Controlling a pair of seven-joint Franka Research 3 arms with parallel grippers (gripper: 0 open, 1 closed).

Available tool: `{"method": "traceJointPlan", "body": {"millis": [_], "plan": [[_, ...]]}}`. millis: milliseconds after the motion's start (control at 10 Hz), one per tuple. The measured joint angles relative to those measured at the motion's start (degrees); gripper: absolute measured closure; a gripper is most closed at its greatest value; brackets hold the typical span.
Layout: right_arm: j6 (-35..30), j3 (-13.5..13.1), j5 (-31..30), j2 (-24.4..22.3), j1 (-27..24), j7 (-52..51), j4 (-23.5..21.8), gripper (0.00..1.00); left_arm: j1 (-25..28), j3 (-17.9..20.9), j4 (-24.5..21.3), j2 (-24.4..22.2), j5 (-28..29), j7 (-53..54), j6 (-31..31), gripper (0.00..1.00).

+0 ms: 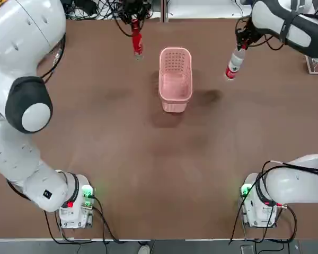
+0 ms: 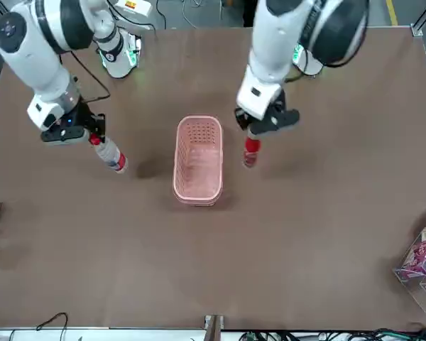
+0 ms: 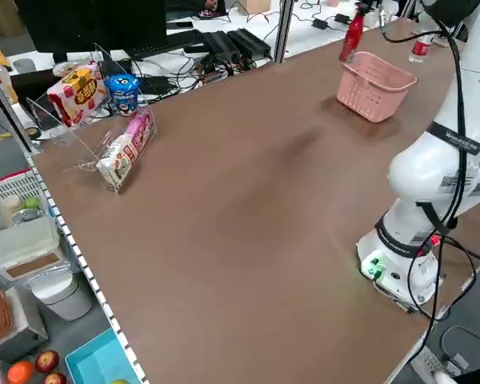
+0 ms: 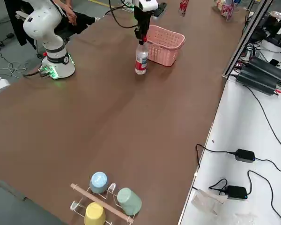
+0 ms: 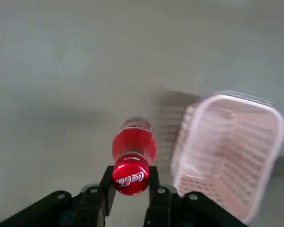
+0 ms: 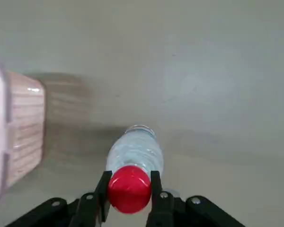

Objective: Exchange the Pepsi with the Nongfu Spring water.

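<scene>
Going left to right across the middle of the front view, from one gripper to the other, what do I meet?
Right gripper, water bottle, pink basket, then the red bottle hanging under the left gripper.

In the top view, a pink basket (image 1: 175,79) stands on the brown table (image 1: 148,159), at the upper middle. In the right side view, a rack (image 4: 103,205) with a blue cup (image 4: 99,182), a green cup (image 4: 129,201) and a yellow cup (image 4: 95,214) is at the lower left. In the left side view, snack packages (image 3: 80,94) are at the upper left.
</scene>
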Motion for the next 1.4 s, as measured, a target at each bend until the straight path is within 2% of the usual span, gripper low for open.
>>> {"method": "traceJointPlan", "body": {"millis": [100, 400, 600, 900, 1200, 1400], "plan": [[-1.7, 0.1, 0.0, -0.1, 2.9, 2.7, 1.7, 0.63, 2.7, 0.0, -3.9, -1.4, 0.0, 3.9, 0.8, 0.69], [-5.5, 0.1, 0.1, -0.2, 10.8, 10.6, 6.4, 0.63, 11.5, 0.0, -20.3, -9.6, 0.0, 14.7, 10.0, 0.69], [-5.9, 0.2, 0.1, -0.2, 17.0, 16.9, 9.9, 0.63, 16.6, 0.0, -29.7, -13.7, 0.0, 20.3, 14.6, 0.69], [-6.2, 0.1, 0.1, 1.1, 22.8, 21.8, 14.3, 0.63, 22.1, 0.0, -40.0, -15.2, 0.0, 24.5, 22.9, 0.69], [-4.8, 0.1, 0.0, 9.9, 27.7, 26.0, 19.6, 0.63, 25.2, 0.0, -47.2, -14.9, 0.0, 26.5, 31.4, 0.69], [-1.8, 0.0, 0.0, 16.1, 29.4, 26.9, 21.7, 0.63, 25.7, 0.0, -49.7, -14.1, 0.0, 26.9, 34.9, 0.69]]}}
